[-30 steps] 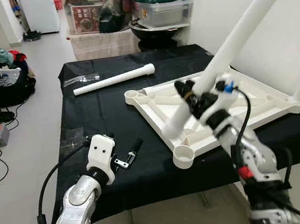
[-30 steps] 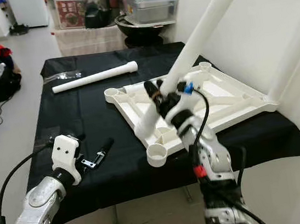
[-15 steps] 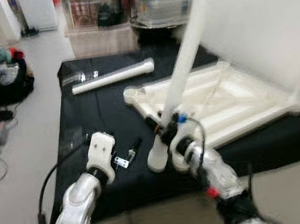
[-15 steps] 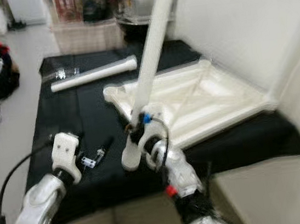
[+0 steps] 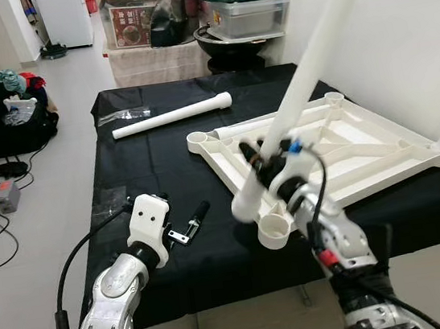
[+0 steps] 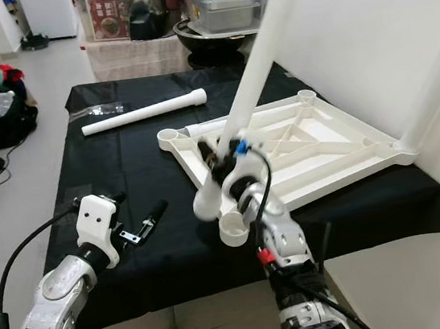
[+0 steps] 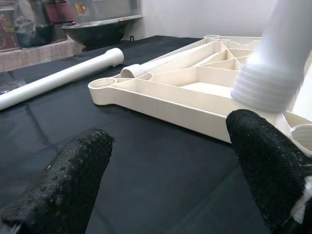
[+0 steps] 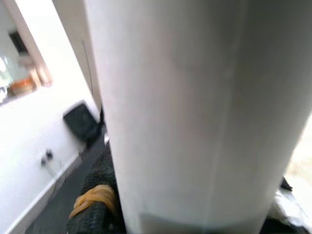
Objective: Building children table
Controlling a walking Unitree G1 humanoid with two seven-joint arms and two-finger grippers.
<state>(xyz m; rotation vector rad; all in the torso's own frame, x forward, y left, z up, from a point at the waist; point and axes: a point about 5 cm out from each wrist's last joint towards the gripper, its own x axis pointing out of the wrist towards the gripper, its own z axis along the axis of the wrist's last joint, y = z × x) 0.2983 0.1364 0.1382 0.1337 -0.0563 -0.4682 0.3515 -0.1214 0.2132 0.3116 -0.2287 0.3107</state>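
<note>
While the right tool (image 5: 262, 161) clamps a white leg (image 5: 305, 72), whose top is cut off, the left tool (image 5: 193, 221) hangs apart at 9 o'clock above the black surface (image 5: 163, 164).

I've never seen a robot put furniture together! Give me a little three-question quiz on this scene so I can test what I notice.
1. True or false: the right gripper is shut on a white table leg.
2. Where does the second table leg lie? A) on the black cloth, beyond the tabletop; B) on the floor; C) inside the green-lidded pot.
3. Fill in: the white tabletop lies with its ribbed underside facing ____.

Key: 1 true. 2 A. 3 up; its corner sockets open upward, and the held leg's threaded end hangs near one. The left gripper rests open beside it.
</note>
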